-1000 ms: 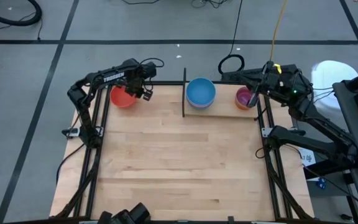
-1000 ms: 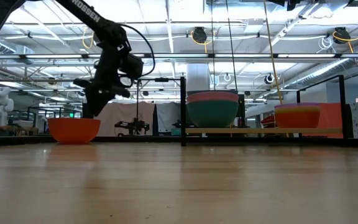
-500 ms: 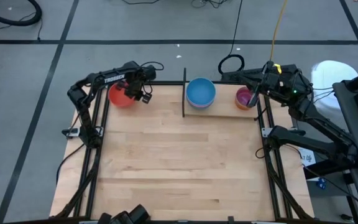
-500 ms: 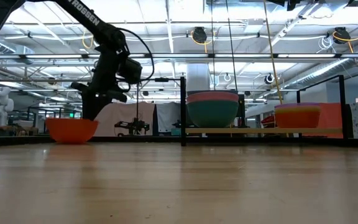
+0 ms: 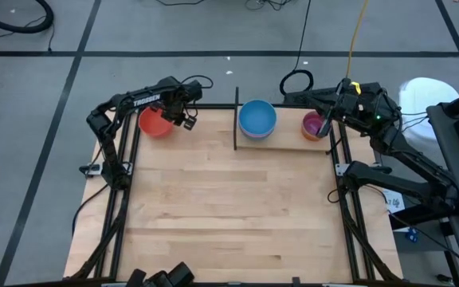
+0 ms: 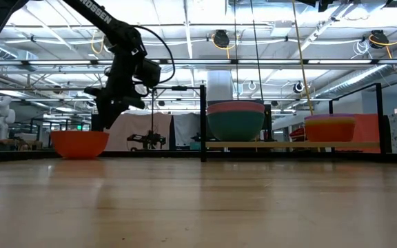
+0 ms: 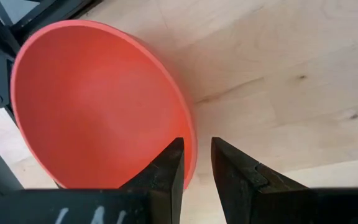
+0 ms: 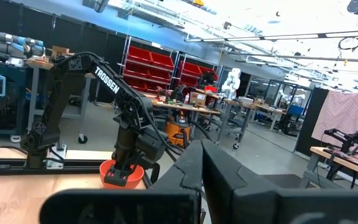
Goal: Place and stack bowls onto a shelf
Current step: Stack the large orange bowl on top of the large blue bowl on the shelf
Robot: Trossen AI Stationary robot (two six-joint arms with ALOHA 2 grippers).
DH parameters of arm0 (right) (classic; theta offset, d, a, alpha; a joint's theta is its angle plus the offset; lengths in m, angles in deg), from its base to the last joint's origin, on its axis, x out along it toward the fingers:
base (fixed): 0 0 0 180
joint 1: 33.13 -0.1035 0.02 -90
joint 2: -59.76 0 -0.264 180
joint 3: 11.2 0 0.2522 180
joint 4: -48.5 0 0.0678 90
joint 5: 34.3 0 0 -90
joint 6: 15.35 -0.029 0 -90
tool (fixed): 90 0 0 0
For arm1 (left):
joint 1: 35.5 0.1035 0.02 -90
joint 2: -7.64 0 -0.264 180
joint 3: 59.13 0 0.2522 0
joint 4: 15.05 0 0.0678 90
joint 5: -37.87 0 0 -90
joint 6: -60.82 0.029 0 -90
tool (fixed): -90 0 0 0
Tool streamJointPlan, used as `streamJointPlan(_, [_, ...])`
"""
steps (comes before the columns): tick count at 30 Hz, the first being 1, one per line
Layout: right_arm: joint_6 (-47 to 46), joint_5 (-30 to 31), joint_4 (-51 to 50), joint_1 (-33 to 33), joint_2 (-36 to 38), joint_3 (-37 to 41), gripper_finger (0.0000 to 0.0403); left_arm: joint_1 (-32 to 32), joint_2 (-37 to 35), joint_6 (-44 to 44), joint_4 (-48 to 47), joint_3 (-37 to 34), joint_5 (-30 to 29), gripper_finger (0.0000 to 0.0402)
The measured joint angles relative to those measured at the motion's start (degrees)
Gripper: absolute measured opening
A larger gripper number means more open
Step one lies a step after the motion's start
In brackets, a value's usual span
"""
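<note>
Lettering: "TROSSEN" is showing in white on the left arm point(image 8: 107, 87).
Left gripper point(image 7: 196, 163): fingers are straddling the red bowl's point(image 7: 98, 106) thin rim, a narrow gap showing.
Red bowl: smooth plastic, sitting on the table point(image 5: 229, 207), far-left corner.
Shelf point(image 6: 291, 145): carrying two bowl stacks.
Right gripper point(image 5: 323, 127): pressed together, hovering over the purple-topped stack point(image 5: 312, 123).

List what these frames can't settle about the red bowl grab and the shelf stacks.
- Left gripper straddles the red bowl rim; contact unclear, and in the wrist view the gripper hides the bowl's near side.
- High view: the arm hides that rim.
- Big stack: mostly the blue top shows from above; bowl count uncertain.
- Small stack: right gripper overlaps it from above; layers too thin to count.
</note>
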Motion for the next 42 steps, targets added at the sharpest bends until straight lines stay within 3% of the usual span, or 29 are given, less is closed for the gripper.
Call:
streamJointPlan(24, [0.0,0.0,0.0,0.02,0.0,0.0,0.0,2.22,0.0,0.7,0.44,-0.14,2.98,0.0085])
streamJointPlan(39, [0.02,0.0,0.35,0.02,-0.02,0.0,0.0,2.55,0.0,0.88,6.92,-8.87,2.87,0.0085])
streamJointPlan(42, [0.0,0.0,1.66,0.0,-0.02,0.0,0.0,2.55,0.0,5.65,8.47,-10.17,2.78,0.0085])
